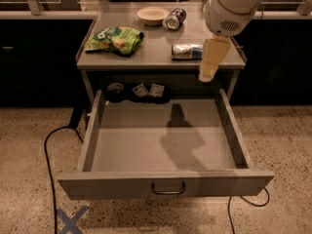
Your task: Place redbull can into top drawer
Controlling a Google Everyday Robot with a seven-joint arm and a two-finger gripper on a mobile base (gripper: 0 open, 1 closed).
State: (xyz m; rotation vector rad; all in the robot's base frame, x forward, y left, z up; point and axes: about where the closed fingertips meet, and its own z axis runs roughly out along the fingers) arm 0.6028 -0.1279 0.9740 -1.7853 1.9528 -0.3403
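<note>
The redbull can (185,51) lies on its side on the right part of the grey tabletop (146,52). The top drawer (165,183) is pulled wide open below the tabletop, and its inside holds a few small items at the back. My gripper (207,74) hangs from the white arm (229,6) at the upper right. It points down just right of the can, in front of the tabletop's right front edge and above the drawer's back right corner. It holds nothing that I can see. Its shadow falls on the drawer floor.
A green chip bag (115,38) lies at the tabletop's left. A small bowl (152,15) and a darker can (174,18) sit at the back. Small items (141,90) sit inside the drawer, at its back. Cables (48,150) run on the floor beside blue tape (70,221).
</note>
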